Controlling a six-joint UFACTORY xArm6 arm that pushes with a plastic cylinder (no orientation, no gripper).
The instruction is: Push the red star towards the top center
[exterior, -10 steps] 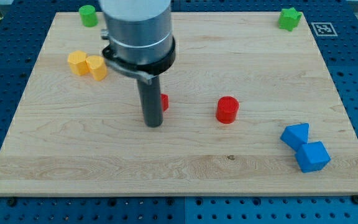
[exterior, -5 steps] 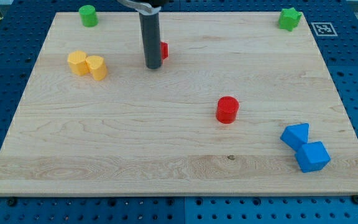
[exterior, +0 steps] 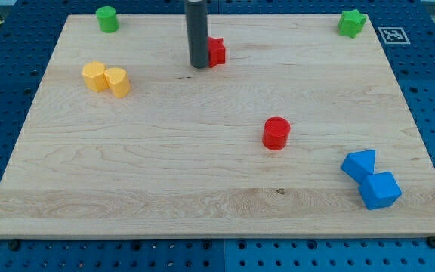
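Observation:
The red star point(exterior: 217, 51) lies near the board's top centre, partly hidden behind my rod. My tip point(exterior: 198, 66) rests on the board right at the star's lower left side, touching or nearly touching it. The rod rises straight up out of the view's top.
A red cylinder point(exterior: 276, 133) stands right of centre. Two yellow blocks point(exterior: 106, 78) sit at the left. A green cylinder point(exterior: 107, 19) is at the top left, a green star point(exterior: 351, 23) at the top right. Two blue blocks point(exterior: 371, 179) lie at the bottom right. A fiducial tag point(exterior: 393, 35) is beside the top right corner.
My tip has moved up the board from the centre left and then a little right, pushing the red star up and rightwards to near the top centre.

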